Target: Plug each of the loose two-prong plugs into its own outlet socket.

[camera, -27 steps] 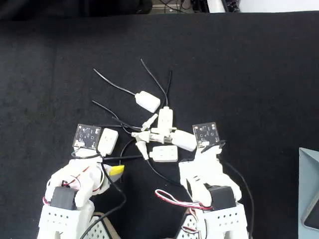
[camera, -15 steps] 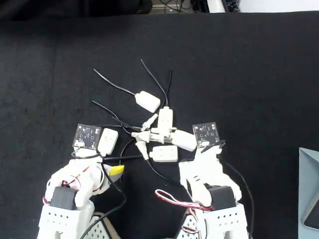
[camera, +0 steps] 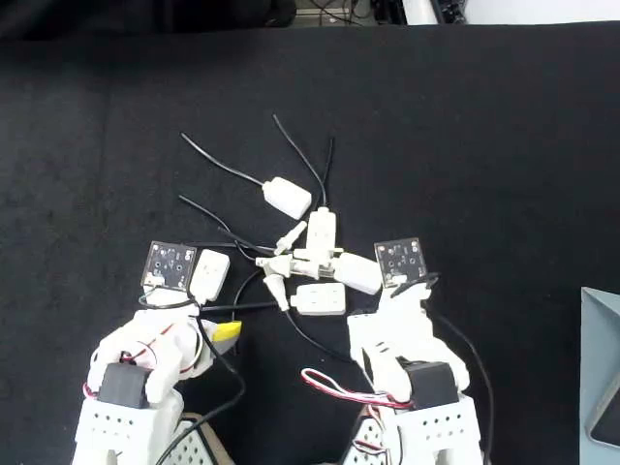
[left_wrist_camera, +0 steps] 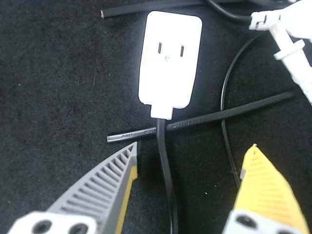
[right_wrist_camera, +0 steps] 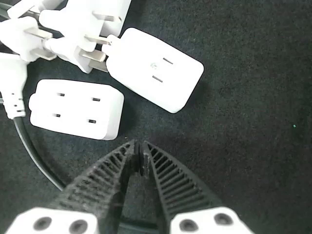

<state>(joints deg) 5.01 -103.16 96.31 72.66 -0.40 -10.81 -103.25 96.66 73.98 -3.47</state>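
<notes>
Several white outlet sockets and two-prong plugs lie tangled with black cables mid-mat. My left gripper is open over the cable of a single socket, also seen in the high view; nothing is gripped between its grey and yellow fingers. My right gripper is shut on nothing, its tips just short of a double socket. Beside that lies a single socket with a plug at its end. More loose plugs and sockets lie farther out.
Black cables trail away over the black mat towards the far side. A grey box stands at the right edge, close to the right arm. The far strip of the mat is open room.
</notes>
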